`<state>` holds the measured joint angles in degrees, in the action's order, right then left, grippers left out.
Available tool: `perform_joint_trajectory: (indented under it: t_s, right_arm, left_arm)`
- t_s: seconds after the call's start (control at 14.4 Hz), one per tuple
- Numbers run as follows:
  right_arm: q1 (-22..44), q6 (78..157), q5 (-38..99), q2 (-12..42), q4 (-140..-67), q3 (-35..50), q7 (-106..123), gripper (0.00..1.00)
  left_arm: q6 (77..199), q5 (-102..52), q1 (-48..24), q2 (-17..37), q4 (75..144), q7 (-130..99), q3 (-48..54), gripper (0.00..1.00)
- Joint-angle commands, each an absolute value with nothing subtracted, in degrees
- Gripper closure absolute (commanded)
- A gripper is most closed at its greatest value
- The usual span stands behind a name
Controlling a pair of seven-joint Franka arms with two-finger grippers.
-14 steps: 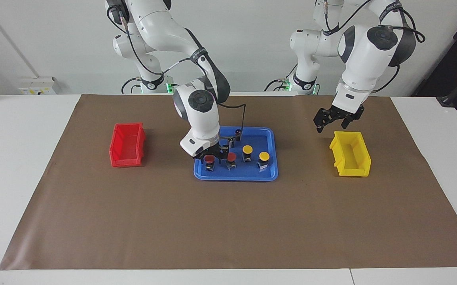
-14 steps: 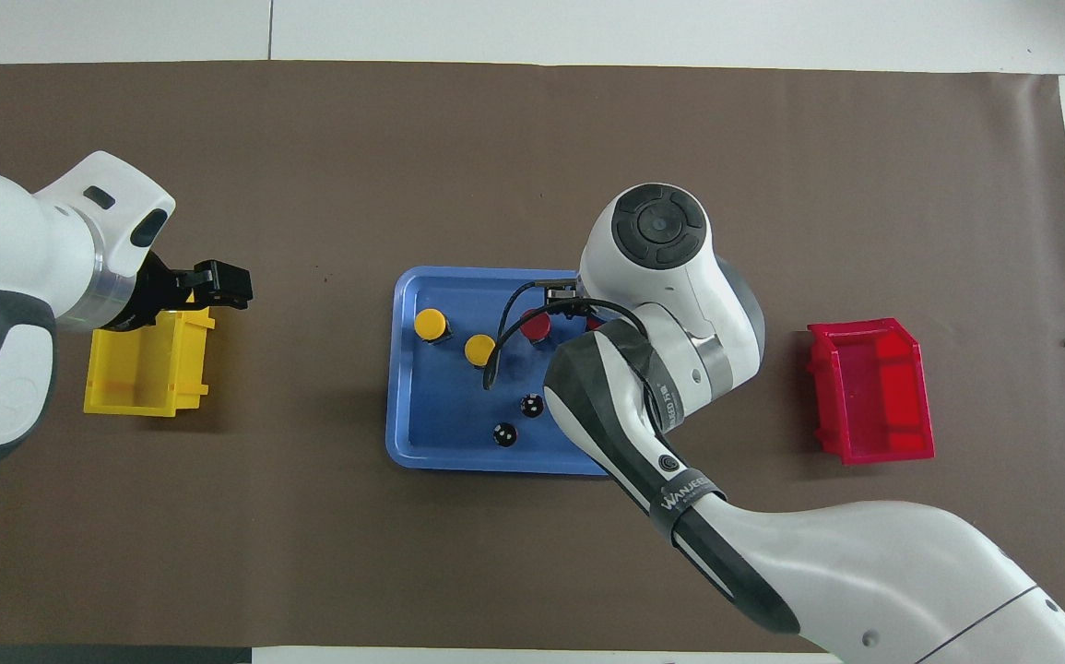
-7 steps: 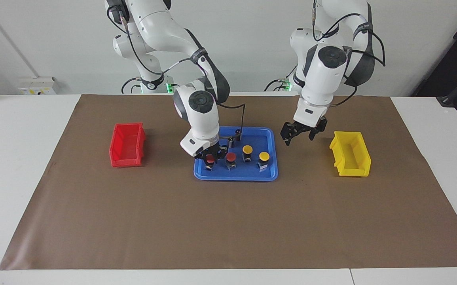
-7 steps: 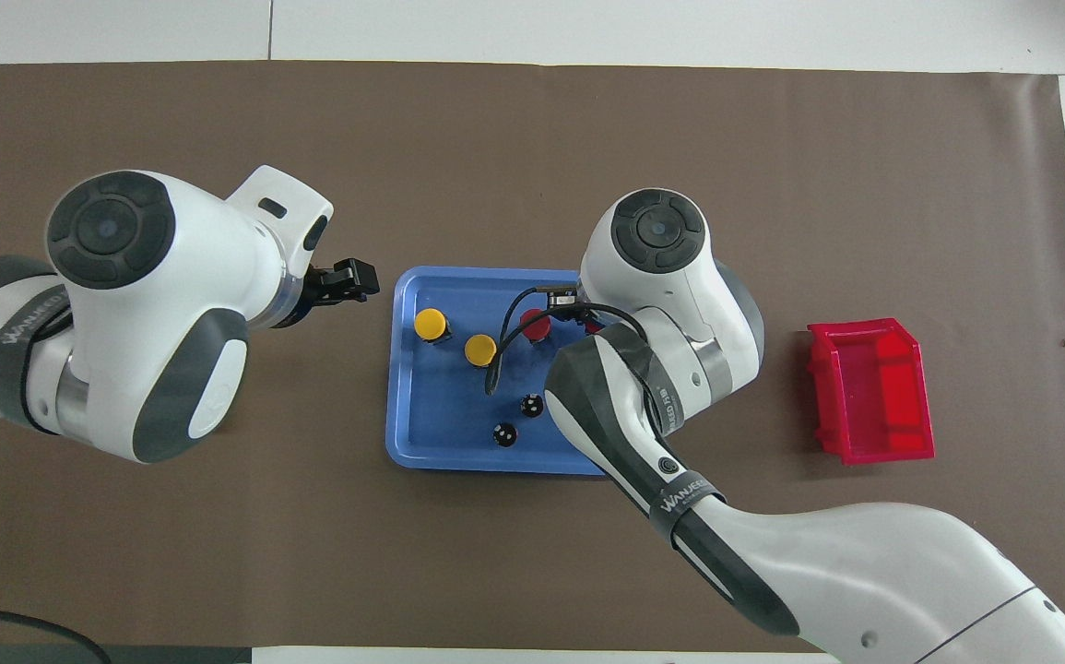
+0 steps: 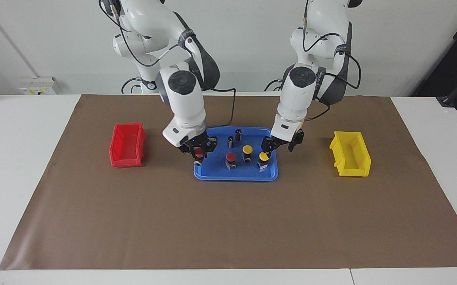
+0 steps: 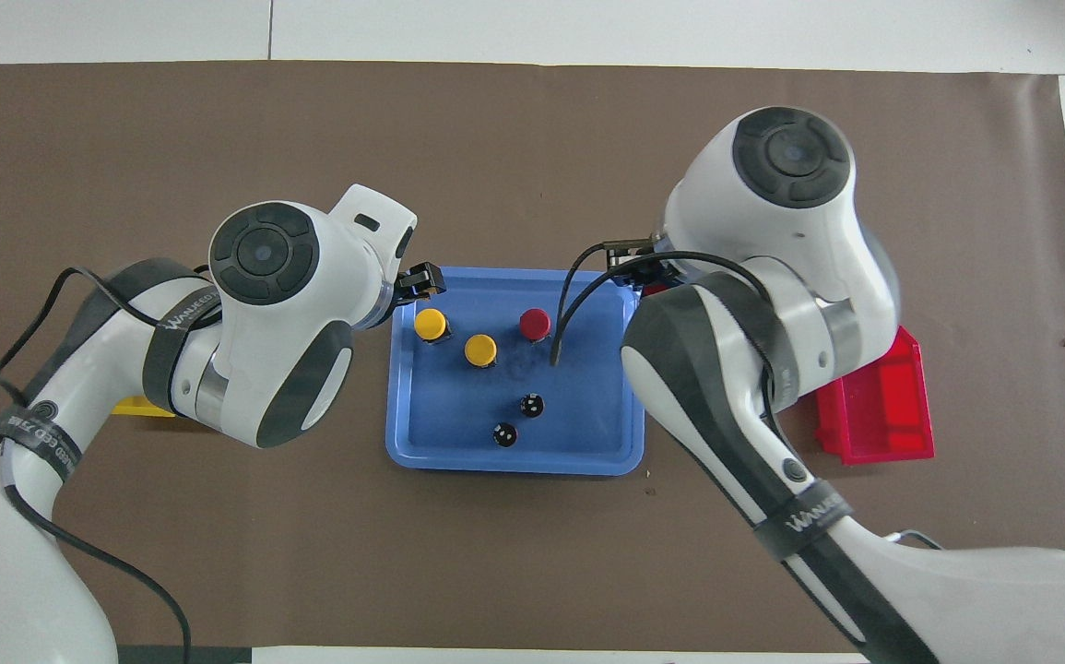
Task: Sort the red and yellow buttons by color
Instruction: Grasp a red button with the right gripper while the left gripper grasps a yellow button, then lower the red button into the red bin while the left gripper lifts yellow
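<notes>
On the blue tray (image 5: 236,177) stand one red button (image 5: 231,157) and two yellow buttons (image 5: 247,149) (image 5: 264,156). They also show from above as the red button (image 6: 535,323) and the yellow buttons (image 6: 480,349) (image 6: 430,324). My right gripper (image 5: 199,153) is shut on a second red button (image 5: 199,151), held just above the tray's edge at the right arm's end. From above, its wrist hides that grip. My left gripper (image 5: 279,148) hangs open over the tray's edge at the left arm's end, right beside a yellow button, holding nothing.
Two dark cylinders (image 5: 239,133) (image 5: 230,141) stand on the tray, nearer to the robots than the buttons. A red bin (image 5: 127,144) sits on the brown mat toward the right arm's end. A yellow bin (image 5: 351,159) sits toward the left arm's end.
My right gripper closed on a red button and lifted it off the tray toward the red bin. My left arm swung from over the yellow bin to the tray's edge.
</notes>
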<state>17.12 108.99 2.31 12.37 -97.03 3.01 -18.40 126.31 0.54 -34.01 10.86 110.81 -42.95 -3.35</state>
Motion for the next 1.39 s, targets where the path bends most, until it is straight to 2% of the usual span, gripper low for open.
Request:
perform_joint_trajectory:
  t_s: [0.0, 0.21, 0.56, 0.69, 0.76, 0.83, 0.97, 1.04, 1.11, 1.32]
  right_arm:
    - [8.82, 105.56, 4.13, 4.77, -104.2, 3.6, -5.68, 0.83]
    - [0.38, 105.9, 6.59, -2.09, -113.44, 3.52, 8.39, 0.83]
    - [-7.02, 110.46, 6.68, -5.97, -122.76, 3.43, 23.71, 0.83]
    - [-7.29, 113.89, 6.68, -7.29, -126.37, 3.43, 26.35, 0.83]
    - [-7.21, 115.91, 6.68, -7.99, -128.21, 3.43, 28.19, 0.83]
    - [-7.21, 116.97, 6.68, -8.43, -129.45, 3.43, 28.3, 0.83]
    - [-7.29, 117.07, 6.68, -8.7, -130.51, 3.43, 28.74, 0.83]
    - [-7.29, 117.33, 6.68, -9.05, -131.39, 3.34, 29.18, 0.83]
    - [-7.29, 118.47, 6.77, -9.49, -132.27, 3.34, 29.18, 0.83]
    - [-8.61, 121.45, 9.39, -9.4, -135.69, 3.25, 30.66, 0.83]
  left_arm:
    - [128.14, 0.7, -35.94, 12.04, 111.0, -45.7, -4.13, 0.1]
    - [128.5, 0.7, -37.52, 13.18, 111.27, -47.46, -4.13, 0.12]
    - [129.11, 0.7, -38.4, 14.5, 111.36, -48.77, -4.13, 0.18]
    - [129.11, 0.7, -38.5, 14.5, 111.36, -49.13, -4.13, 0.3]
    - [129.02, 0.7, -38.41, 14.59, 111.1, -49.13, -4.13, 0.4]
    - [129.02, 0.7, -38.41, 14.59, 111.09, -49.04, -4.13, 0.53]
    - [129.11, 0.62, -38.23, 14.59, 111.09, -49.22, -4.13, 0.85]
    - [129.02, 0.01, -38.23, 14.59, 111.01, -49.57, -4.13, 0.95]
    - [128.68, -1.22, -38.15, 14.59, 110.57, -50.27, -4.13, 0.98]
    - [121.68, -1.76, -37.8, 13.72, 106.89, -50.19, -4.22, 0.98]
